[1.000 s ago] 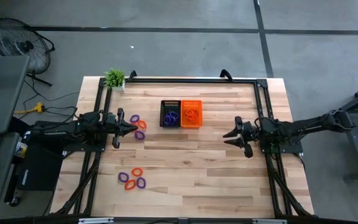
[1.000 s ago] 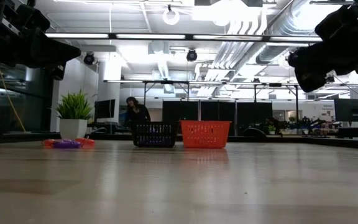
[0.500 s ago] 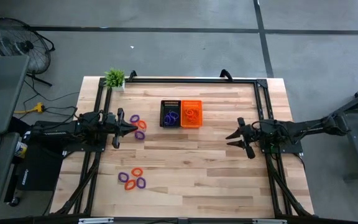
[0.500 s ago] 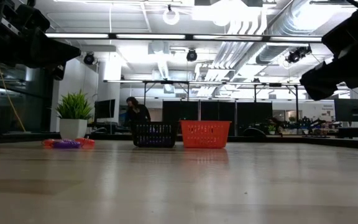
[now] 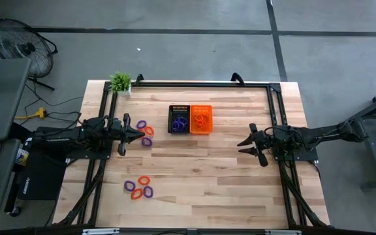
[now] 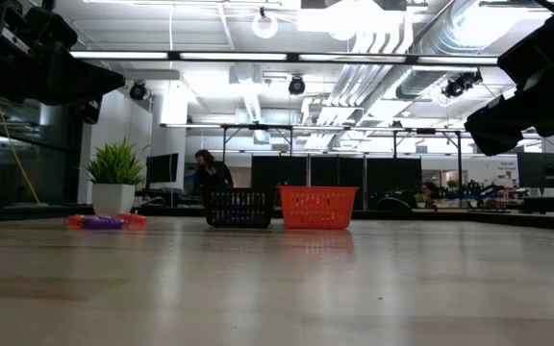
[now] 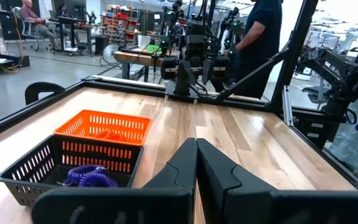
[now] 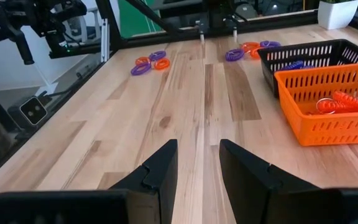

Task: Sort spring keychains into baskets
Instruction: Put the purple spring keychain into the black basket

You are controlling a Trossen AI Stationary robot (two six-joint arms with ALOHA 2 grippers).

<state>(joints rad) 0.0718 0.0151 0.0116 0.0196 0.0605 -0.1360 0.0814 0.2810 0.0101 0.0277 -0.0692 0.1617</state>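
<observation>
A black basket and an orange basket stand side by side at the table's far middle. Purple spring keychains lie in the black one and orange-red ones in the orange one. Loose purple and orange keychains lie in two clusters on the wood: one just ahead of my left gripper, one near the front left. My left gripper hovers shut at the table's left. My right gripper hovers open at the right, nothing between its fingers.
A small green potted plant stands at the far left corner. A black metal frame runs along the table's far edge and sides. Bare wood lies between the two grippers and in front of the baskets. A person stands beyond the table's right edge.
My right gripper has tipped its fingers somewhat downward and drawn slightly back toward the table's right edge, then held still. Its fingers stay open. The left arm, the baskets and the keychains have not moved.
</observation>
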